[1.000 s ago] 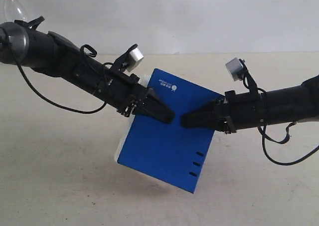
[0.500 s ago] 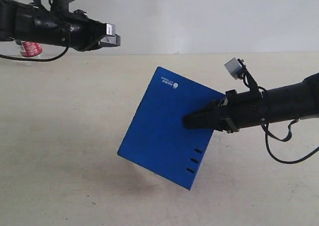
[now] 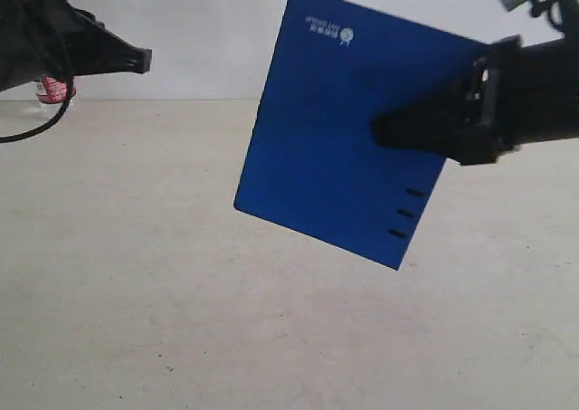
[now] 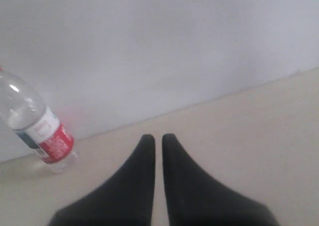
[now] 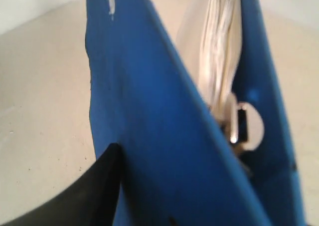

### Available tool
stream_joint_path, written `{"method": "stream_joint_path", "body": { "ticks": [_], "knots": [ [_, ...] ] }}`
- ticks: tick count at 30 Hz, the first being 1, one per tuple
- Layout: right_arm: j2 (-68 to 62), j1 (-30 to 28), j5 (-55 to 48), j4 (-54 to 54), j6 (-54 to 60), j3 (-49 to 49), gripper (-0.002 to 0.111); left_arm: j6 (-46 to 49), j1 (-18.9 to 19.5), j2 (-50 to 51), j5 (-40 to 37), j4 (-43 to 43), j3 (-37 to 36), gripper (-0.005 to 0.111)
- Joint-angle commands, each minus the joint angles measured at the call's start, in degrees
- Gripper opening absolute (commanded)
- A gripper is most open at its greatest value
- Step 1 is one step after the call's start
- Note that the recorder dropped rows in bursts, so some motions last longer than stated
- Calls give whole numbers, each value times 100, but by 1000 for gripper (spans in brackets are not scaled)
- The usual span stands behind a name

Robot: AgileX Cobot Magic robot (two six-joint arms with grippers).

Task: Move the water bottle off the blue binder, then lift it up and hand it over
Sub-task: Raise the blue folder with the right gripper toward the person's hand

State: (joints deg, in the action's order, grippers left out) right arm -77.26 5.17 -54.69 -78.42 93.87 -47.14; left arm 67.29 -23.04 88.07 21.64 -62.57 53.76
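My right pincer (image 3: 380,131) clamps the blue binder (image 3: 326,138) aloft above the tabletop (image 3: 181,319), water bottle (image 4: 40,128) sitting far left near my empty, nearly closed left pincer (image 4: 158,141); recommend firm grip and steady presentation for handover.

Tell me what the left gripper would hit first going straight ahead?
Probably the white wall; the water bottle stands off to one side of the left gripper, though depth is unclear.

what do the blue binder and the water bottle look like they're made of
The blue binder: probably plastic-covered board, smooth with a faint sheen, flat though held in the air; white paper pages and a shiny metal fitting inside. The water bottle: clear thin plastic, see-through with bright highlights, printed label.
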Motion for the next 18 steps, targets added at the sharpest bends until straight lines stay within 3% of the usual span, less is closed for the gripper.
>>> {"method": "stream_joint_path", "body": {
  "ticks": [1, 4, 7, 9, 11, 15, 18],
  "knots": [
    [2087, -1, 577, 175, -273, 919, 0, -2289, -293, -1219, 834, 2388, -964, 4],
    [3441, -1, 1196, 742, -1105, 1588, 0, -2752, -293, -2091, 303, 3537, -1623, 4],
    [4461, -1, 1108, 926, -1729, 2248, 0, -2792, -293, -2880, -530, 3751, -2207, 4],
    [4956, -1, 1006, 781, -1968, 2586, 0, -3192, -293, -3301, -671, 3751, -2615, 4],
    [5219, -1, 1018, 446, -2046, 2891, 0, -3829, -293, -3605, -448, 3751, -2966, 4],
    [5185, -1, 1040, 123, -2020, 3294, 0, -5550, -293, -4284, 1379, 3302, -4130, 4],
    [4966, -1, 969, 0, -1968, 3334, 0, -5423, -283, -4584, 2250, 2546, -4833, 4]
  ]
}}
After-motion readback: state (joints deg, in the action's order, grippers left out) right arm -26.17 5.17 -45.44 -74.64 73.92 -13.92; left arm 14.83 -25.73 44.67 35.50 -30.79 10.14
